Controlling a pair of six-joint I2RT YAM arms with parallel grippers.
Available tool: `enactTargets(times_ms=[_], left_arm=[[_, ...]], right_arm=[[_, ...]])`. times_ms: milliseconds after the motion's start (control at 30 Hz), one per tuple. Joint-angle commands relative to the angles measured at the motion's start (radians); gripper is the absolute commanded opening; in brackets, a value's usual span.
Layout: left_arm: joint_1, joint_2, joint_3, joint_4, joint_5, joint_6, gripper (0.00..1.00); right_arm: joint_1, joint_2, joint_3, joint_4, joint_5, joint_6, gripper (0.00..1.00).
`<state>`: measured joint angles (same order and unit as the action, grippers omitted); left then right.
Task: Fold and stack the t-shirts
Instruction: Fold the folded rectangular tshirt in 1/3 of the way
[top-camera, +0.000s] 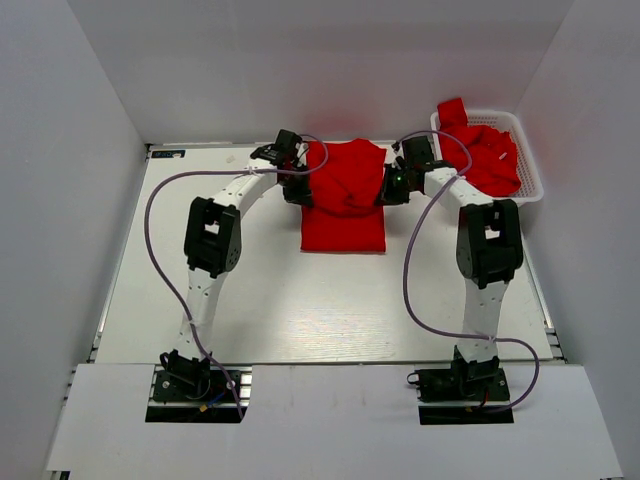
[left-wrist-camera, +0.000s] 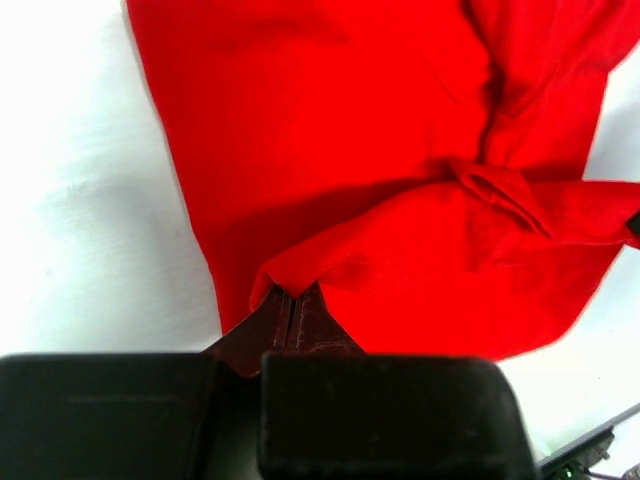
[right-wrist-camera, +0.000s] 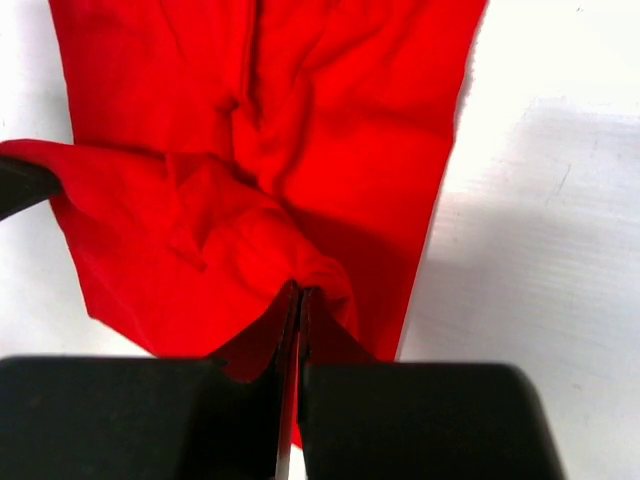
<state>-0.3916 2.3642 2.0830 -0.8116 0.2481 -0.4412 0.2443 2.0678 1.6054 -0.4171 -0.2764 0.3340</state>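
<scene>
Both the left claw (left-wrist-camera: 292, 300) and the right claw (right-wrist-camera: 300, 296) are clamped tight on opposite side edges of one red t-shirt (top-camera: 343, 205) that I see lying at the far middle of the desk (top-camera: 300, 300), while more t-shirts (top-camera: 490, 158) sit heaped in the basket (top-camera: 531, 160) at the far right.

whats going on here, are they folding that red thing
Yes. Two robot arms are working on a red t-shirt lying at the far middle of the table. The left gripper and right gripper are each shut on an edge of it, one at each side, holding a flap over the layer below. More red shirts sit heaped in a white basket at the far right. No folded stack shows yet.
</scene>
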Motion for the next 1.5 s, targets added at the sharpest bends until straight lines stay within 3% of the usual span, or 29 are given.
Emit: enactTargets(times_ms=[0,67,133,200,233,267,300,333,367,533,767,933,1067,1233,1467], left_arm=[[0.000,0.024,0.046,0.023,0.014,0.010,0.01],[0.011,0.033,0.071,0.032,0.005,-0.001,0.04],[0.023,0.043,0.084,0.042,-0.004,-0.033,0.14],[0.037,0.052,0.094,0.099,0.009,-0.060,0.31],[0.046,0.052,0.119,0.113,0.031,-0.091,0.52],[0.069,0.064,0.146,0.114,0.031,-0.111,0.65],[0.082,0.075,0.172,0.114,0.031,-0.125,0.87],[0.094,0.075,0.207,0.123,0.031,-0.152,1.00],[0.117,0.055,0.207,0.140,0.031,-0.152,1.00],[0.138,-0.049,0.118,0.206,-0.001,-0.137,1.00],[0.099,-0.138,0.048,0.046,-0.101,0.059,1.00],[0.037,-0.244,-0.191,0.014,-0.102,0.091,1.00],[-0.036,-0.341,-0.435,0.100,-0.092,0.091,1.00],[-0.102,-0.378,-0.561,0.147,-0.054,0.079,1.00],[-0.112,-0.387,-0.646,0.239,-0.009,0.079,1.00]], right_arm=[[-0.010,0.032,0.059,0.035,-0.024,0.017,0.00],[-0.010,0.049,0.073,0.046,-0.030,0.039,0.00],[-0.014,0.064,0.088,0.079,-0.024,0.074,0.01],[-0.023,0.081,0.122,0.118,0.011,0.146,0.13],[-0.026,0.093,0.135,0.123,0.023,0.177,0.17],[-0.040,0.106,0.169,0.161,0.028,0.245,0.21],[-0.046,0.109,0.175,0.179,0.023,0.270,0.30],[-0.053,0.113,0.185,0.192,0.014,0.287,0.58],[-0.062,0.117,0.215,0.221,-0.001,0.310,0.90],[-0.076,0.078,0.242,0.195,-0.012,0.280,0.90],[-0.069,-0.110,0.050,0.089,0.011,0.122,0.90],[-0.059,-0.254,-0.246,0.121,0.019,0.074,0.90],[-0.048,-0.366,-0.396,0.124,0.016,0.046,0.90],[-0.031,-0.391,-0.545,0.161,-0.032,0.036,0.90],[-0.031,-0.354,-0.588,0.207,-0.073,0.020,0.90]])
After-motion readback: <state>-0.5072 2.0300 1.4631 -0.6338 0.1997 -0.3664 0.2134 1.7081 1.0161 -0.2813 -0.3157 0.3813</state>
